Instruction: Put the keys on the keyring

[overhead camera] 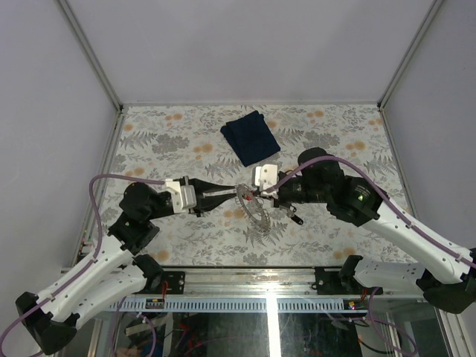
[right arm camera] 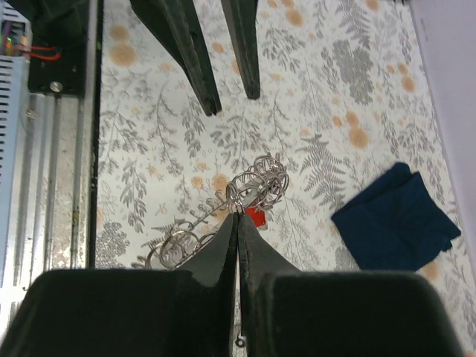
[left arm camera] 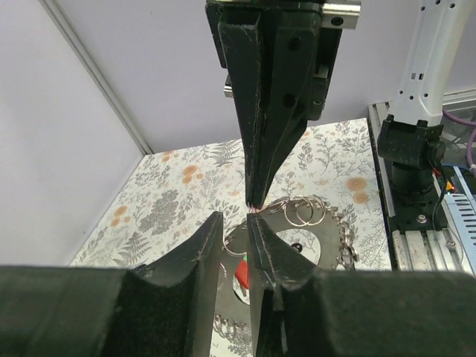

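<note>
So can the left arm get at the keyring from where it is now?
Probably yes. The left fingers stand slightly apart, close to the keyring, well above the table. The right fingers seem to pinch it from the other side, which may crowd that end.

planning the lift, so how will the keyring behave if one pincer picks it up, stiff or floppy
Probably stiff: the keyring is a flat, broad ring with small wire rings around its edge, so it should keep its shape from one grip point. Likely light, being thin. The small rings bunched on it may slide along it.
</note>
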`<state>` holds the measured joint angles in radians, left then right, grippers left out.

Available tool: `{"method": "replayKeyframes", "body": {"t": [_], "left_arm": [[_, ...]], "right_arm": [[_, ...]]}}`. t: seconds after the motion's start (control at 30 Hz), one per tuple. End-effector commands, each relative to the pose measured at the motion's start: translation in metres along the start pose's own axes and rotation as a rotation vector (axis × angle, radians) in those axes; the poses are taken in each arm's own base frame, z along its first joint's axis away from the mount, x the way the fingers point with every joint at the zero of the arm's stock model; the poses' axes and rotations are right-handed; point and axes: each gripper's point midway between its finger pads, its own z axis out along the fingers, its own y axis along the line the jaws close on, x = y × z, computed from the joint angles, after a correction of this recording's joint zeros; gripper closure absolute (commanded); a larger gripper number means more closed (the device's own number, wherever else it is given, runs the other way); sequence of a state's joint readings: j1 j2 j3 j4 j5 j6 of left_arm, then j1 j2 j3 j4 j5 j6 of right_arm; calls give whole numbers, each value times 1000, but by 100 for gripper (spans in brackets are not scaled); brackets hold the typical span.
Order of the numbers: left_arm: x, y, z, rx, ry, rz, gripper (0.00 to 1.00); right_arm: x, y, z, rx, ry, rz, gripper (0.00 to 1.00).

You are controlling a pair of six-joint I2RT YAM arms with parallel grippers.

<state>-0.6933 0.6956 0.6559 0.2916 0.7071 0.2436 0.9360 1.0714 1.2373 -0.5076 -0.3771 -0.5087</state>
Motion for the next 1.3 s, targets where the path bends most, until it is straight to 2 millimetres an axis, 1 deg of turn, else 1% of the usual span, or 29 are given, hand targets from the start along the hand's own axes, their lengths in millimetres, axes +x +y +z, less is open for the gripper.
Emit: {"method": "replayKeyframes", "body": {"t": [0.0,0.07,0.13,0.2,0.27,0.4,0.47,0.53,0.6,0.7,0.87,0.93,1.0,1.13,1.27], "left_arm": [[-12,10,2,-66,-41,-61,79],[-8,18,1,-133,-40,-133,77],[-2,32,-2,-243,-31,-256,75],[7,47,-6,-357,4,-364,75],[18,55,-9,-426,58,-431,75],[33,57,-12,-461,144,-467,69],[39,57,-14,-469,142,-469,68],[40,57,-17,-486,115,-467,67],[43,55,-19,-489,98,-458,64],[43,48,-19,-444,91,-414,60],[56,17,-11,-212,160,-252,58],[61,6,-6,-119,181,-210,58],[61,-3,-1,-40,180,-187,58],[59,-8,7,34,170,-185,59],[60,-4,13,36,178,-195,61]], "right_arm": [[-16,-20,-7,89,-5,-13,100],[-12,-21,-6,101,15,11,100],[-7,-21,-4,103,37,42,100],[-1,-21,0,97,66,72,100],[6,-20,3,84,116,108,100],[25,-20,11,48,282,180,100],[36,-22,14,42,363,204,100],[48,-28,16,67,427,218,100],[55,-31,17,76,461,231,100],[54,-29,19,61,454,243,100],[46,-20,22,5,402,240,100],[41,-17,24,-16,374,235,100],[37,-15,24,-30,348,226,100],[30,-12,23,-45,309,214,100],[24,-9,21,-60,268,205,100]]}}
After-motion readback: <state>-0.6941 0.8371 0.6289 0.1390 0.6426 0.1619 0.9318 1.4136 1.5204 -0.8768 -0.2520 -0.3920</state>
